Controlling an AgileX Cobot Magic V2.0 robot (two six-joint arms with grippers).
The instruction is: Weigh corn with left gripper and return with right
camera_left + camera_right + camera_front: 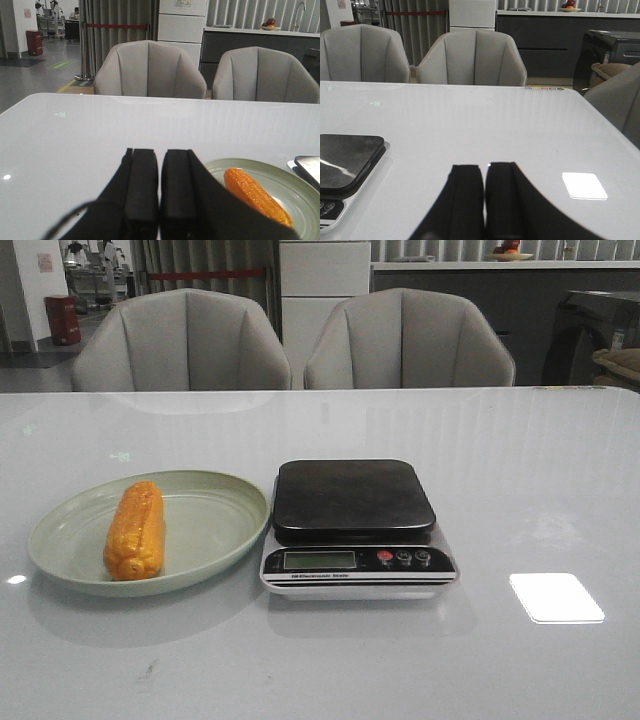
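Closest in, the left gripper (159,192) is pressed closed on nothing, the right gripper (484,200) likewise. Only the front view shows neither. The corn (136,529) lies in the green plate (215,530) beside the scale (355,527); bare surface (540,500) spreads rightward.

We seem to be in a showroom or office lounge with a kitchen corner: a glossy white desk (520,490) faces two grey upholstered chairs (180,340), behind them a dark counter (260,42) with a tap (300,12) and fruit bowl (270,25), long curtains (115,30), and a red barrier rope (117,25) across an open hall
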